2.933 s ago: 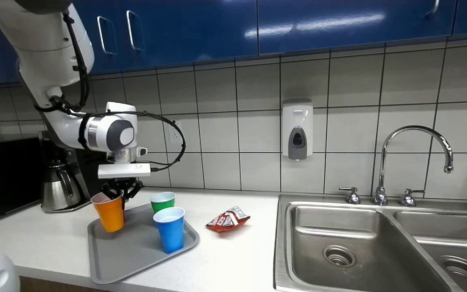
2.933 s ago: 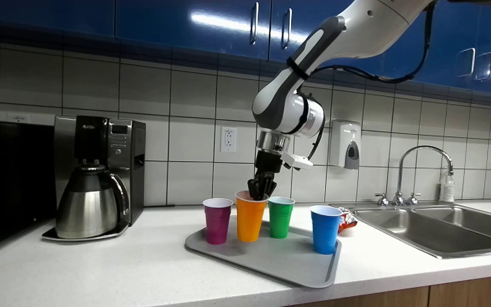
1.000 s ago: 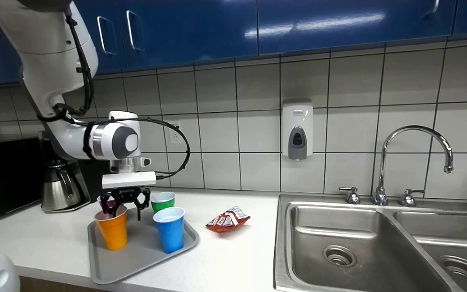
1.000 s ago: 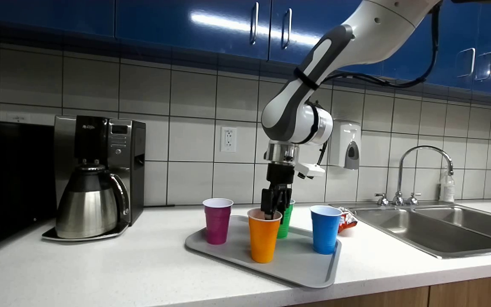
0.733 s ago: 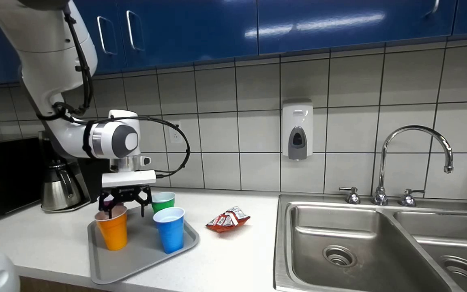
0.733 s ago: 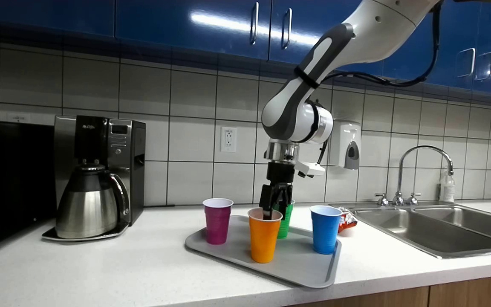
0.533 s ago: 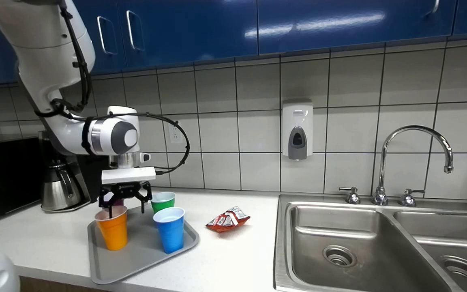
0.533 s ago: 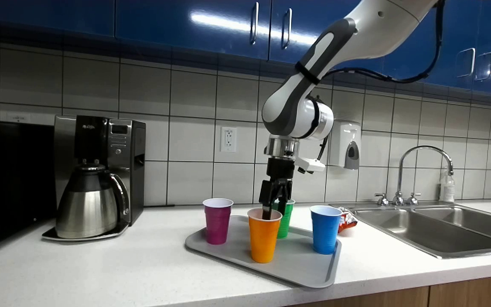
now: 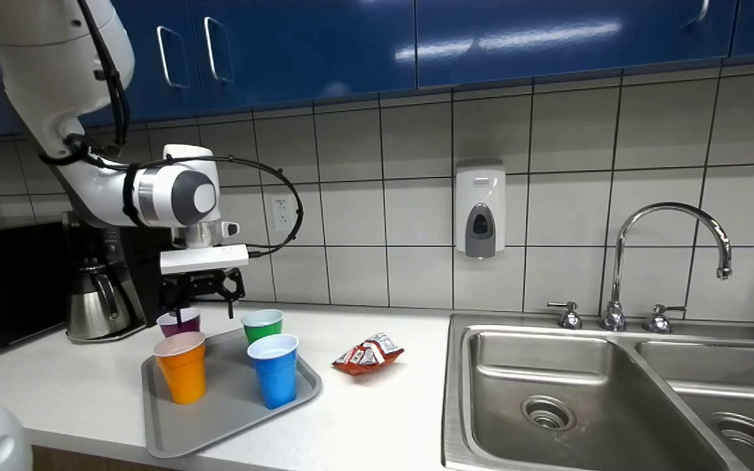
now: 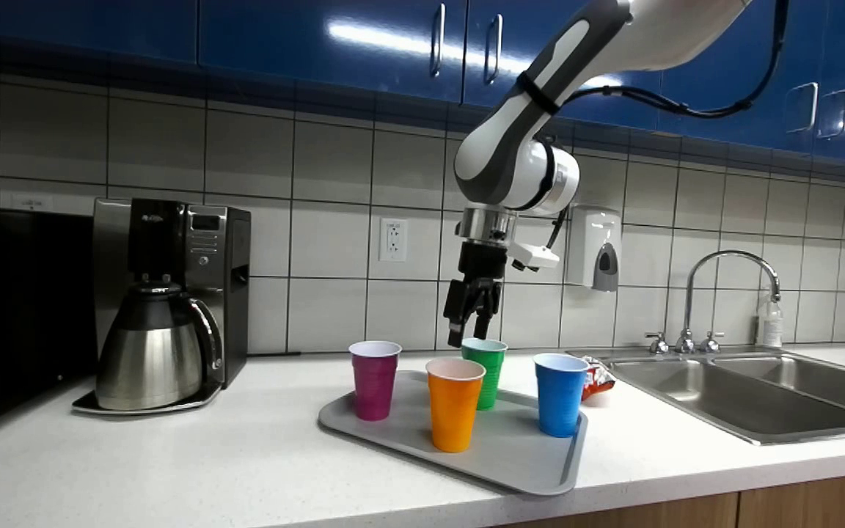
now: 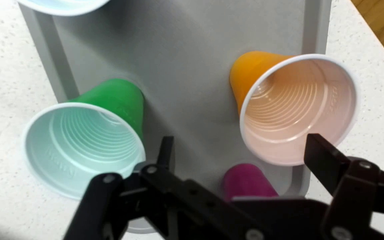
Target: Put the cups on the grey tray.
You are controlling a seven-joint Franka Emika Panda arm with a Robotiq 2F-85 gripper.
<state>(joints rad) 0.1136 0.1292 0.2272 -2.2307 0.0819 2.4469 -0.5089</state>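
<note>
Four cups would be several; upright on the grey tray (image 10: pixel 510 458) stand the orange cup (image 10: pixel 453 411), magenta cup (image 10: pixel 375 385), green cup (image 10: pixel 492 378) and blue cup (image 10: pixel 560 402). My gripper (image 9: pixel 205 318) hangs above the cups, its fingers wide apart and nothing between them. In the wrist view one finger overlaps the rim area of the orange cup (image 11: pixel 255 73), and the other is beside the green cup (image 11: pixel 122 96). The magenta cup (image 11: pixel 247 181) is partly hidden there behind the gripper's body. Only the pale rim of the blue cup (image 11: pixel 65 10) shows at the top edge.
A red snack packet (image 9: pixel 368 355) lies on the counter between the tray and the steel sink (image 9: pixel 547 379). A steel coffee pot (image 10: pixel 155 359) sits in its machine beside a dark box (image 10: pixel 19 315). Blue cabinets (image 10: pixel 320 51) overhang the counter.
The orange cup, earlier held up, came down onto the tray, nearer its front. My gripper spread its fingers, let go, and rose clear of the cup.
</note>
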